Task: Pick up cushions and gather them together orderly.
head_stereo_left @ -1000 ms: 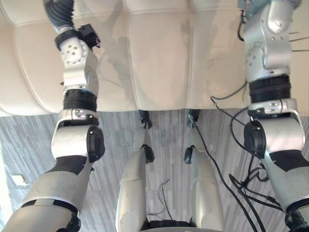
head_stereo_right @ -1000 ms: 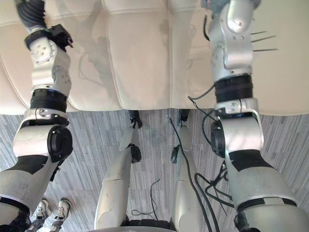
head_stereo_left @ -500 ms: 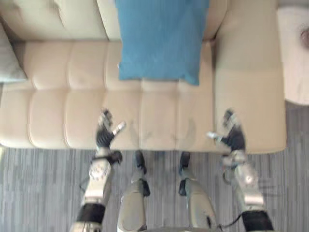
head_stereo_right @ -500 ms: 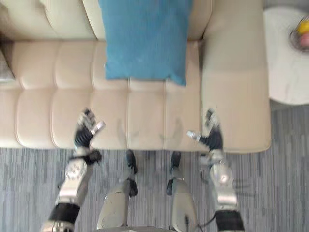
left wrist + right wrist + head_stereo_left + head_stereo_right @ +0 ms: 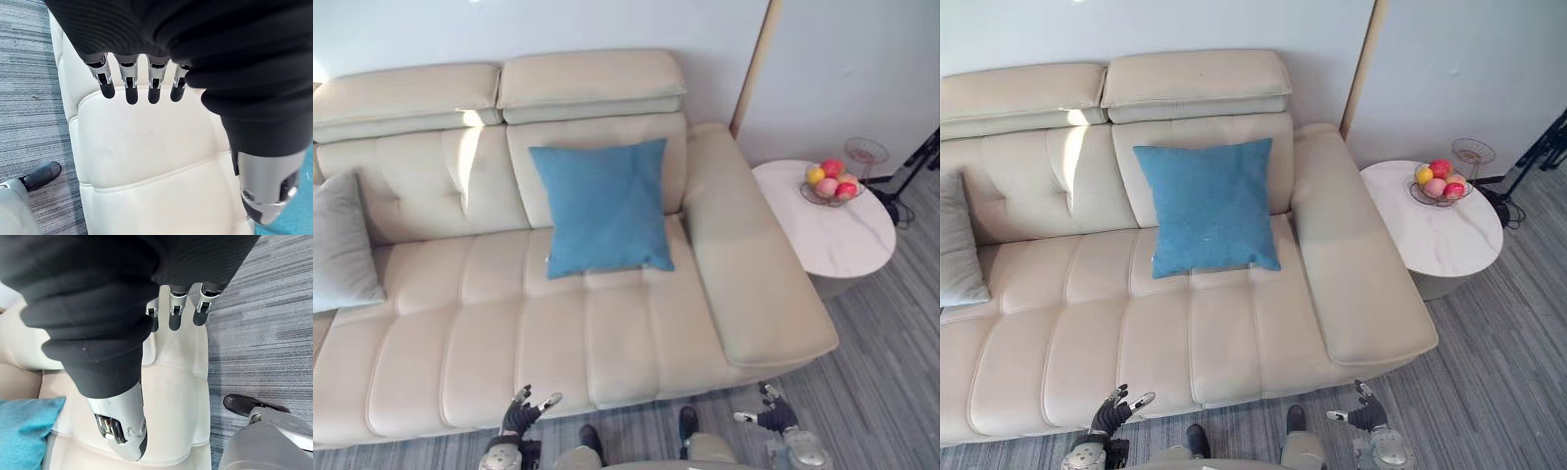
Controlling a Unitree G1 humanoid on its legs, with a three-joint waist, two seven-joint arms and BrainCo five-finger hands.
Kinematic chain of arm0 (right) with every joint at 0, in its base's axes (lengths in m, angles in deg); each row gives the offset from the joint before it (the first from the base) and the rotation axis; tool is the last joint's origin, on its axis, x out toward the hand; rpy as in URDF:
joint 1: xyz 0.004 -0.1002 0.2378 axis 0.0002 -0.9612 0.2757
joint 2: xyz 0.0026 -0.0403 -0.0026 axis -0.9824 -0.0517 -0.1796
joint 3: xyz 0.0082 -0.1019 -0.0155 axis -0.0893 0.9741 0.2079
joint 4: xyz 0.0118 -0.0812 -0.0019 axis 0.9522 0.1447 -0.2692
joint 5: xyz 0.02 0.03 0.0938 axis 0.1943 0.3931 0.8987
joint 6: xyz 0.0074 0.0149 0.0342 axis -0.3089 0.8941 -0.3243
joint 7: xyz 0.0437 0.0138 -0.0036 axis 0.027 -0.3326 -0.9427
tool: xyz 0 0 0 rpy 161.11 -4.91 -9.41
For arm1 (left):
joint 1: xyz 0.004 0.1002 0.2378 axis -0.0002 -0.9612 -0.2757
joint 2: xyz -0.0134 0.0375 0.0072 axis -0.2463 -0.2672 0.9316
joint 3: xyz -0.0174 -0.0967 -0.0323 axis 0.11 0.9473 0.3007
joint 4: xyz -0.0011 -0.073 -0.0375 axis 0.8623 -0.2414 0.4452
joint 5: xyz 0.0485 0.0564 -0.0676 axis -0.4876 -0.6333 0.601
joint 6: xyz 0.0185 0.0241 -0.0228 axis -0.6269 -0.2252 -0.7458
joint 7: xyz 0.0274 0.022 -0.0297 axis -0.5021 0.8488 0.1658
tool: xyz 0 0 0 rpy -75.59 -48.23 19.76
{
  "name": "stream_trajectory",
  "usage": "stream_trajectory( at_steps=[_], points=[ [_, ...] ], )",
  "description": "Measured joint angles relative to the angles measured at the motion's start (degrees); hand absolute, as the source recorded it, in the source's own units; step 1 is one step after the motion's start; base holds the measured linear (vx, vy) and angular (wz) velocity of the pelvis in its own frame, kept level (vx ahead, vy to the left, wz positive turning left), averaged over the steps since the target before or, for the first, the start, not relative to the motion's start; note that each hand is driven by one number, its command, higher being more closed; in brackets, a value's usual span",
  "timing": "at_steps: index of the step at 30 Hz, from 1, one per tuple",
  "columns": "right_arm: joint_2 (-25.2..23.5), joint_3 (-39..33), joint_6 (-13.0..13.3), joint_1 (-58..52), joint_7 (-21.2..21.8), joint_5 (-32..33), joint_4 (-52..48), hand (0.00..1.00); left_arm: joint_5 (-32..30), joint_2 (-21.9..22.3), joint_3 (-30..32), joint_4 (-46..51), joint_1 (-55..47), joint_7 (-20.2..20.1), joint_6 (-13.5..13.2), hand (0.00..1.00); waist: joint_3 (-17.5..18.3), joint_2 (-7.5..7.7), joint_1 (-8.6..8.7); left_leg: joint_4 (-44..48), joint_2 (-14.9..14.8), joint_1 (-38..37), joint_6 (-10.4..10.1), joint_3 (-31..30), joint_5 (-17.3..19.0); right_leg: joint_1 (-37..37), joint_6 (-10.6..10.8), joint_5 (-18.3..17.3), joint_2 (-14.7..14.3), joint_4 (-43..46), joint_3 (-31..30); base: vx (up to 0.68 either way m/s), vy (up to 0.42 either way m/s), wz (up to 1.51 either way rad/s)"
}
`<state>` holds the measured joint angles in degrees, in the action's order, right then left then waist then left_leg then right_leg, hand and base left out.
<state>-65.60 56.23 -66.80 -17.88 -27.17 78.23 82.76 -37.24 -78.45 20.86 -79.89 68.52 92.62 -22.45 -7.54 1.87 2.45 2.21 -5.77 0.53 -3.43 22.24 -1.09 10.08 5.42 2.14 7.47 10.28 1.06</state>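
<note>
1. The cream quilted sofa (image 5: 607,333) spans the view.
2. The blue cushion (image 5: 602,206), square and plain, leans upright against the backrest, right of centre.
3. The grey cushion (image 5: 340,245) leans at the sofa's left end (well apart from the blue one).
4. The left hand (image 5: 519,418) and right hand (image 5: 773,417) hover by the seat's front edge, fingers straight, both empty.

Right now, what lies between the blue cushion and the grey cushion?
In the left eye view, only bare cream sofa separates the blue cushion from the grey cushion.
</note>
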Motion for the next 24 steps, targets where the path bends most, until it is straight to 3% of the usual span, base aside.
stream_trajectory(
  at_steps=[1, 2, 3, 5, 6, 7, 8, 9, 10, 12, 13, 14, 15, 16, 17, 19, 20, 21, 24],
  points=[
    [0.2, 0.2, 0.0, 0.0, 0.0, 0.0, 0.2, 0.0, 0.1, 0.1, 0.0, 0.4, 0.6, 0.0, 0.4, 0.0, 0.1, -0.23, -0.26, 1.4, -0.1, 0.8, 0.9, 0.1, 0.4, 0.0, 1.9, 1.2, -0.1, -0.5, -1.2, -0.09, -0.003, -0.12],
    [0.0, 0.3, -0.1, 1.0, 0.1, 0.0, 0.6, 0.0, 0.2, 0.1, 0.5, 0.6, 1.1, 0.1, 0.3, 0.0, -0.3, -1.0, 0.2, 2.4, -1.7, 1.6, 1.7, 0.6, 0.5, 1.8, 2.3, -4.3, -0.1, 8.9, -1.4, -0.17, -0.06, 0.27],
    [-0.5, 0.7, -0.1, 0.1, 0.2, 0.0, 2.0, 0.0, 0.3, 0.0, 0.8, 1.6, 2.0, 0.2, 0.3, 0.0, -0.6, -0.66, 0.71, 4.6, -1.5, 2.0, 1.9, -1.4, 0.7, 4.5, 3.4, -11.6, 0.8, 30.6, -1.2, -0.13, -0.107, 0.59],
    [-0.6, 1.1, -0.2, -0.2, 0.2, 0.1, 4.2, 0.0, 0.3, -0.6, 1.1, 3.2, 1.5, 0.4, 0.3, 0.0, 0.2, 0.72, 0.81, 6.7, -1.2, 3.3, 1.9, -3.1, 0.7, 2.6, 5.8, -14.2, 0.7, 39.1, -1.3, -0.12, -0.123, 0.57],
    [-0.5, 1.1, -0.2, -0.2, 0.2, 0.1, 4.9, 0.0, 0.3, -0.6, 1.2, 4.3, 1.0, 0.6, 0.3, 0.0, 0.7, 1.5, 0.29, 8.5, -1.2, 4.8, 1.8, -3.4, 0.6, 0.9, 6.3, -14.8, 0.7, 39.5, -1.3, -0.14, -0.188, 0.27],
    [-0.2, 1.0, -0.2, 0.1, 0.1, 0.1, 5.2, 0.0, 0.3, -0.4, 1.4, 5.1, 0.9, 0.7, 0.4, 0.0, 0.8, 1.95, -0.27, 11.1, -1.5, 6.7, 1.8, -3.6, 0.6, -0.2, 5.3, -17.3, 0.7, 35.7, -1.3, -0.15, -0.196, 0.01],
    [0.4, 0.9, -0.2, 1.4, 0.1, 0.1, 5.5, 0.0, 0.3, 0.3, 1.5, 5.6, 1.1, 0.9, 0.5, 0.0, 1.0, 1.86, -0.97, 12.9, -2.6, 9.2, 1.3, -3.7, 0.1, -1.0, 3.0, -19.7, -0.7, 30.8, -0.8, -0.22, -0.172, -0.43],
    [1.0, 0.6, -0.1, 3.4, 0.0, 0.5, 5.5, 0.0, 0.3, 1.5, 1.4, 5.6, 0.8, 0.9, 0.9, 0.0, 0.8, -0.51, -2.31, 13.0, -4.7, 11.8, 0.5, -3.4, -0.9, -1.8, 0.6, -20.9, -3.2, 23.2, -0.6, -0.31, -0.144, -0.56],
    [1.6, 0.2, 0.1, 5.7, -0.1, 2.4, 5.5, 0.0, 0.5, 2.6, 1.0, 5.6, 1.0, 1.0, 1.1, 0.0, -0.6, -3.92, -2.76, 11.7, -7.2, 14.1, -0.1, -4.1, -3.7, -2.5, -4.1, -19.5, -6.3, 16.9, 0.5, -0.35, -0.127, -0.38],
    [2.1, 0.1, -0.3, 6.1, -0.1, 3.5, 5.7, 0.0, 1.2, 3.5, -0.4, 6.1, 1.1, 1.0, 1.1, 0.0, -2.2, -6.37, -2.27, 7.0, -8.9, 14.5, -2.7, -5.4, -6.0, -1.5, -5.8, -16.1, -8.5, 14.0, 2.2, -0.41, -0.101, 0.11],
    [1.9, -0.1, -0.3, 5.9, -0.1, 4.2, 5.7, 0.0, 1.6, 3.5, -0.8, 6.2, 1.0, 0.9, 1.0, 0.0, -2.3, -6.27, -2.29, 6.1, -8.6, 14.8, -3.9, -5.4, -4.9, -0.6, -6.6, -15.1, -8.2, 13.4, 2.9, -0.48, -0.108, 0.19],
    [1.6, -1.2, -0.4, 5.9, -0.1, 4.7, 5.7, 0.0, 1.6, 3.6, -0.8, 6.1, 0.7, 0.8, 1.1, 0.0, -2.6, -5.72, -2.1, 9.2, -8.0, 15.5, -3.3, -5.5, -4.4, 0.2, -7.9, -14.8, -7.4, 12.8, 3.2, -0.35, -0.086, 0.22],
    [1.6, -2.4, -0.4, 5.8, -0.4, 5.0, 5.7, 0.0, 1.6, 3.6, -0.7, 6.1, 0.4, 0.5, 1.1, 0.0, -2.9, -5.2, -1.64, 14.2, -6.9, 15.6, -1.4, -5.5, -3.0, 0.5, -8.5, -13.7, -6.1, 11.6, 3.7, -0.3, -0.065, 0.15],
    [1.8, -3.2, -0.4, 5.5, -0.4, 5.0, 5.6, 0.0, 1.6, 3.6, -0.7, 6.1, 0.2, 0.2, 1.1, 0.0, -2.9, -5.06, -1.67, 18.5, -5.9, 15.4, 0.5, -5.4, -1.4, 1.0, -8.3, -12.8, -5.4, 10.4, 3.7, -0.23, -0.018, 0.03],
    [2.1, -3.7, -0.4, 5.4, -0.4, 5.0, 5.6, 0.0, 1.6, 3.4, -0.6, 6.4, 0.0, 0.0, 1.0, 0.0, -2.9, -5.13, -1.64, 22.6, -5.6, 14.2, 1.4, -5.1, 2.9, 1.3, -8.1, -11.3, -5.1, 8.7, 3.7, -0.24, 0.018, -0.06],
    [2.0, -4.4, -0.6, 5.1, -0.4, 5.0, 5.6, 0.0, 1.6, 3.5, -0.3, 6.4, -0.5, -0.1, 1.1, 0.0, -2.7, -5.4, -1.59, 23.4, -4.9, 10.1, 0.9, -5.1, 8.3, 1.7, -7.4, -8.7, -5.1, 6.2, 3.9, -0.15, 0.061, -0.01],
    [1.9, -5.3, -1.2, 4.7, -0.4, 4.9, 5.6, 0.0, 1.6, 3.5, -0.3, 6.4, -0.5, -0.3, 1.1, 0.0, -2.5, -5.64, -1.38, 17.2, -3.8, 6.6, 0.0, -5.3, 9.8, 1.7, -6.7, -7.7, -5.2, 5.1, 4.4, -0.12, 0.087, 0.26],
    [1.9, -6.3, -1.3, 4.3, -0.4, 4.9, 5.6, 0.0, 1.5, 3.5, -0.3, 6.4, -0.4, -0.3, 1.1, 0.0, -1.8, -6.76, -0.68, 10.3, -2.9, 3.8, -0.2, -6.4, 9.8, 1.8, -5.9, -7.0, -5.2, 4.3, 5.5, -0.11, 0.096, 0.39],
    [1.3, -7.4, -1.3, 3.0, -0.1, 4.9, 5.4, 0.0, 1.5, 2.7, -0.3, 6.2, 0.6, -0.3, 1.1, 0.0, -1.4, -5.09, -0.08, 3.5, -0.4, 2.6, -0.4, -6.6, 6.0, 1.0, -4.0, -3.9, -3.4, 0.3, 6.8, -0.1, 0.099, 0.35]
  ],
)
